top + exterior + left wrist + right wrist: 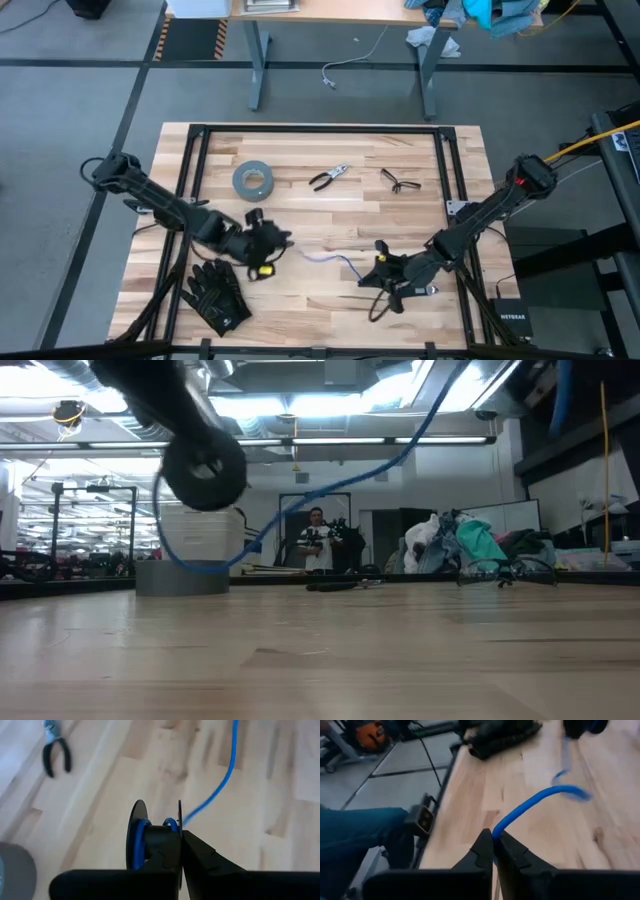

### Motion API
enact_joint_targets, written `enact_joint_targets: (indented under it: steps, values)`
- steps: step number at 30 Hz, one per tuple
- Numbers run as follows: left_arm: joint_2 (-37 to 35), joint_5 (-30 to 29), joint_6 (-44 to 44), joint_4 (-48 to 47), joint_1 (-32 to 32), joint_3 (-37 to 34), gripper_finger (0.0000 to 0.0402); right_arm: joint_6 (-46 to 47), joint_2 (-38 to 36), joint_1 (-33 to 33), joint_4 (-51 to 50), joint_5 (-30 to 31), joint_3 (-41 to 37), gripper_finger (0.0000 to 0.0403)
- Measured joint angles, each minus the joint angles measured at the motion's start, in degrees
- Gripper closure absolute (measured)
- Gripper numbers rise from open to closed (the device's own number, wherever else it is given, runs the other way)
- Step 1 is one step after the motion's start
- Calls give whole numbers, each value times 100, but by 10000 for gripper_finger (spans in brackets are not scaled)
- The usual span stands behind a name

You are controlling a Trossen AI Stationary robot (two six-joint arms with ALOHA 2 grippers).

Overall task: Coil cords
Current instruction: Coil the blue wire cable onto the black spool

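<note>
Item: thin blue cord (335,259), strung across the wooden slat table (330,215) between both arms. Left gripper (181,834) clenched on a black round spool (150,845), cord partly wound on it. Right gripper (494,844) pinched on the cord's far end, apparently near its tip. Handling: keep light tension and feed slack steadily, so turns stack between the flanges.

Only readable text: "NETGEAR" in white on the small black box (509,322) at the table's near right corner. Nothing else legible — no labels on tools, tape roll or arms.
</note>
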Motion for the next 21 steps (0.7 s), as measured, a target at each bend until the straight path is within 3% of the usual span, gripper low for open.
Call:
enact_joint_targets:
  steps: [13,21]
  values:
    - [32,-1161,972,666,-1685,0,401,-843,-1359,1001,-222,1069,0,396]
    - [486,-1434,1700,849,-1970,2,401,-1508,-1311,1057,-191,935,592,396]
